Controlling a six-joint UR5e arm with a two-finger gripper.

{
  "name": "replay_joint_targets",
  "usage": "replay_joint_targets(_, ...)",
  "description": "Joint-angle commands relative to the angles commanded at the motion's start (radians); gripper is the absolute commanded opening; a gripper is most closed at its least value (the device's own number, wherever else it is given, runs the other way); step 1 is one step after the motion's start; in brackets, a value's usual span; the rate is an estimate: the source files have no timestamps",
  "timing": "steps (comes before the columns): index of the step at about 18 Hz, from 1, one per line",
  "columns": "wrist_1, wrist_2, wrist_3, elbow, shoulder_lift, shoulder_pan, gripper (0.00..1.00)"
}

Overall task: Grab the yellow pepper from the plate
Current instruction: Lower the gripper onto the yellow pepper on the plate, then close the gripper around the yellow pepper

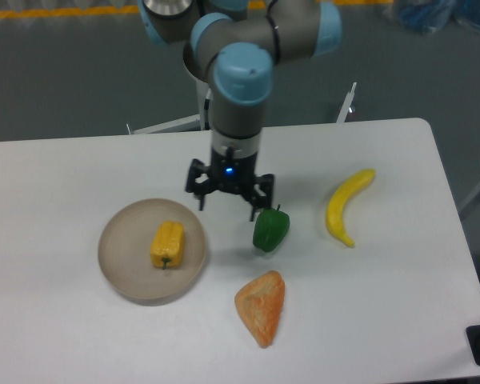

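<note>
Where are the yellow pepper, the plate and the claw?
yellow pepper (167,244), fixed camera, middle of its body.
plate (122,256), fixed camera, bare left part.
claw (228,205), fixed camera, midway between its fingertips.

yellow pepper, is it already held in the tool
No, the yellow pepper lies on the plate, while the tool hangs open and empty to its right, nearer the green pepper.
</note>
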Motion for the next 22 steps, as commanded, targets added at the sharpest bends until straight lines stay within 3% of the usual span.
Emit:
replay_joint_targets(1,0.041,0.021,-0.015,-0.020,-0.017,-0.011,1.00)
replay_joint_targets(6,0.077,0.049,-0.029,-0.026,-0.072,-0.061,1.00)
replay_joint_targets(22,0.086,0.091,-0.026,-0.037,-0.126,-0.128,1.00)
